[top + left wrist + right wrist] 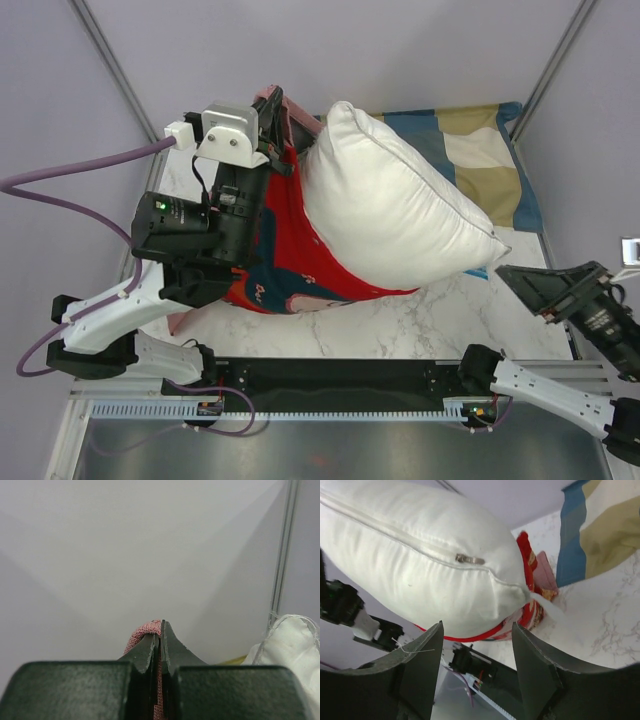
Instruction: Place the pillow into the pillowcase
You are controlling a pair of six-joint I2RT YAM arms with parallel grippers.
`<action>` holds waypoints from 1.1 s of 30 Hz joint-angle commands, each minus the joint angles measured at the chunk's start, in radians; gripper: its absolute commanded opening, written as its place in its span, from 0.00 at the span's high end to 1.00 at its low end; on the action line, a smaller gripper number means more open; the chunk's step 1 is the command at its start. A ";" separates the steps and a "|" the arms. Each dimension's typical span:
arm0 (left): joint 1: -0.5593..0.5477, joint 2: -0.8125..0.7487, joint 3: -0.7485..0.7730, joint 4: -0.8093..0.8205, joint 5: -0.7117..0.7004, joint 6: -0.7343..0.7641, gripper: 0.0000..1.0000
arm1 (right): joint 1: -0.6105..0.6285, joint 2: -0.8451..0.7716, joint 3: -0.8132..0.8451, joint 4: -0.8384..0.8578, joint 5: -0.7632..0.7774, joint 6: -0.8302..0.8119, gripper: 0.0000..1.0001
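The plump white pillow [395,200] lies diagonally across the middle of the table, its lower left side resting in and on the red printed pillowcase [290,255]. My left gripper [275,125] is raised at the back left and shut on the pillowcase's dull pink edge [142,632], holding it up. My right gripper [520,280] is open and empty, just right of the pillow's near right corner. In the right wrist view the pillow [420,555] with its zipper fills the top, the red pillowcase [527,610] below it, and my open gripper [477,630] faces them.
A blue, tan and cream checked cloth [480,155] lies at the back right under the white pillow. The white marble tabletop [400,320] shows in front. A black rail [340,375] runs along the near edge. Grey walls enclose the table.
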 commanded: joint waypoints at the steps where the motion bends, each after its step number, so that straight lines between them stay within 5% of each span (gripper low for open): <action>1: 0.008 -0.028 0.045 0.125 0.083 0.042 0.96 | 0.000 0.132 -0.077 -0.019 -0.131 -0.009 0.36; 8: 0.006 -0.042 0.043 0.113 0.084 0.028 0.96 | 0.002 0.164 -0.284 0.153 -0.157 0.070 0.36; 26: 0.008 -0.065 0.045 0.094 0.091 0.002 0.96 | 0.000 0.276 -0.409 0.358 0.024 0.152 0.33; 33: 0.006 -0.072 0.051 0.094 0.091 0.002 0.96 | 0.000 0.360 -0.442 0.401 0.105 0.143 0.42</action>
